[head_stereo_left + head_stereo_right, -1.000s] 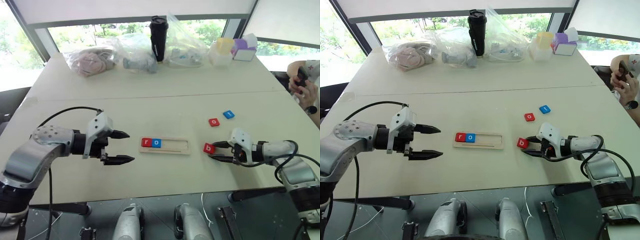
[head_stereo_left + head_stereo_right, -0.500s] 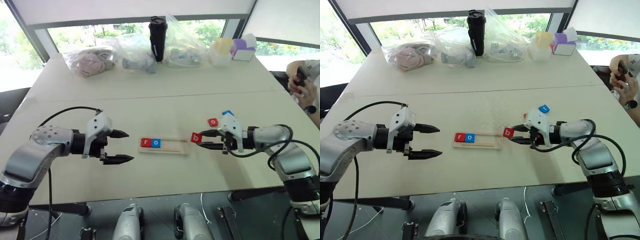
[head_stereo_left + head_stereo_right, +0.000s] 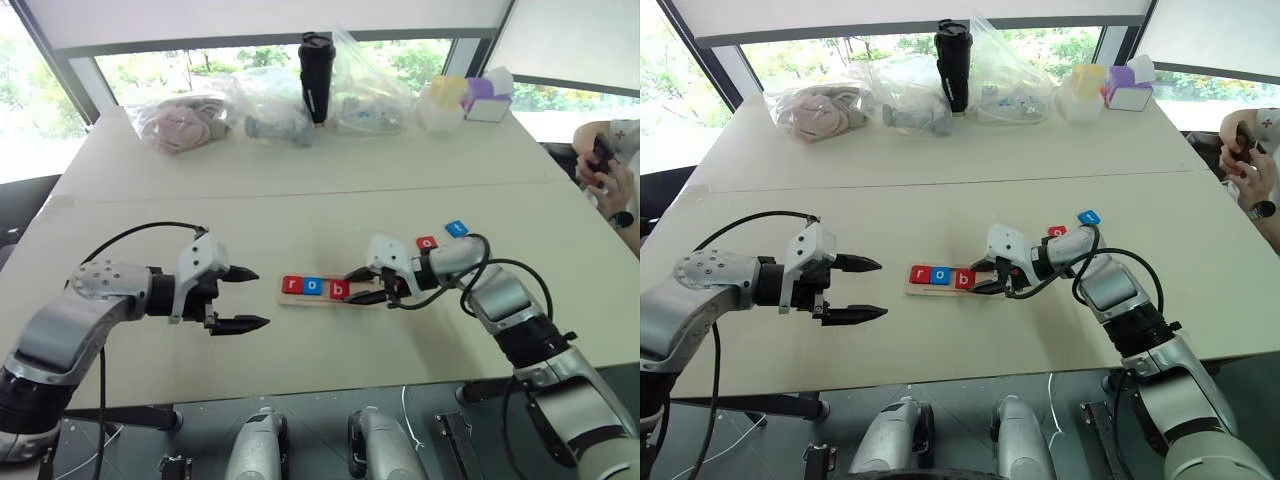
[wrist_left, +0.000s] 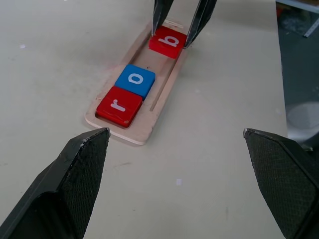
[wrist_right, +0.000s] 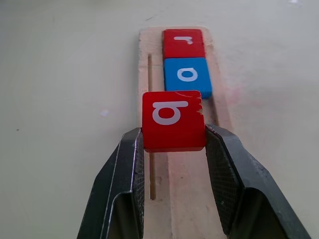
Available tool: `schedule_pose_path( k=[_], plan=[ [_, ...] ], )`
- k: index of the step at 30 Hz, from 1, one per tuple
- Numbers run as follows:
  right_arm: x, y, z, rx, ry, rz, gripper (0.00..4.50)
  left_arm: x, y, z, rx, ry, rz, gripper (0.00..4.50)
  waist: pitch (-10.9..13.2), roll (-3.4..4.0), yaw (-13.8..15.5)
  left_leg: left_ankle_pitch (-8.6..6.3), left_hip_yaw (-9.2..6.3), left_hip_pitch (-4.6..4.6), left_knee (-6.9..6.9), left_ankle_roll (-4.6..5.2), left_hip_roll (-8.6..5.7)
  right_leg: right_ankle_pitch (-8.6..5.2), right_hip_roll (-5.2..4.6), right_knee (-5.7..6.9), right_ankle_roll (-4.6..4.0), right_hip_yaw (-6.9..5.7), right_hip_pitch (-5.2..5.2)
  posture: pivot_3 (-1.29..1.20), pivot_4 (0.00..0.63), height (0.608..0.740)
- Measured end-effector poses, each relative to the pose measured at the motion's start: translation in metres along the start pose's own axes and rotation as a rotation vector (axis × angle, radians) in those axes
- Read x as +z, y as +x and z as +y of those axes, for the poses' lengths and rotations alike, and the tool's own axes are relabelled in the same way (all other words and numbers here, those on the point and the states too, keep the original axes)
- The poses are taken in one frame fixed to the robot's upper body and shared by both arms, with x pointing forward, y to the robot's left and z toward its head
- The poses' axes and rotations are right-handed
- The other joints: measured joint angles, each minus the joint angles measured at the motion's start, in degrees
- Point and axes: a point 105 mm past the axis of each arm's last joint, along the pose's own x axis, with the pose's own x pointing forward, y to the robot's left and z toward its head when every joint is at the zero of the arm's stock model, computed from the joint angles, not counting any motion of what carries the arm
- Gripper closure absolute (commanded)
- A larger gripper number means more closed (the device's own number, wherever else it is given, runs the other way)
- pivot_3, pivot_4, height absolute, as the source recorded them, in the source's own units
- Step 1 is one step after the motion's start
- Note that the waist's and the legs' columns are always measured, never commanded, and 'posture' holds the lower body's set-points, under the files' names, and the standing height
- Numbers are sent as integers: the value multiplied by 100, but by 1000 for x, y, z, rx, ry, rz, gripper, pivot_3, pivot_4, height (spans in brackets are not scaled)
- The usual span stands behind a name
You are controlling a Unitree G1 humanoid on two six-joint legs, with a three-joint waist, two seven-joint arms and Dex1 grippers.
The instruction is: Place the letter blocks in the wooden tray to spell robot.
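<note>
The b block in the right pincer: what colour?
Red, with a white letter: the b block, clearest in the right wrist view.

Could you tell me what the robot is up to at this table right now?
It is spelling "robot" with letter tiles in the wooden tray. The red r and blue o already sit in it. The right tool holds the red b over the tray next to the o. The left tool hovers open beside the tray. A red o and blue t wait on the table.
</note>
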Motion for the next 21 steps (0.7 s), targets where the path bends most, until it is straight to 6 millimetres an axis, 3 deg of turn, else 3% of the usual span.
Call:
schedule_pose_path(
  k=[7,21],
  plan=[
    [2,13,-8,14,-26,2,3342,-3,2,-3,18,-11,-4,0,0,0,4,0,0,0,0,-1,0,3,0,1,5,-1,0,0,150,740],
    [-4,15,-15,3,-56,28,3342,-3,4,-4,34,-8,-10,0,0,1,-3,1,0,1,0,-2,0,4,0,3,7,0,0,0,150,740]
  ],
)
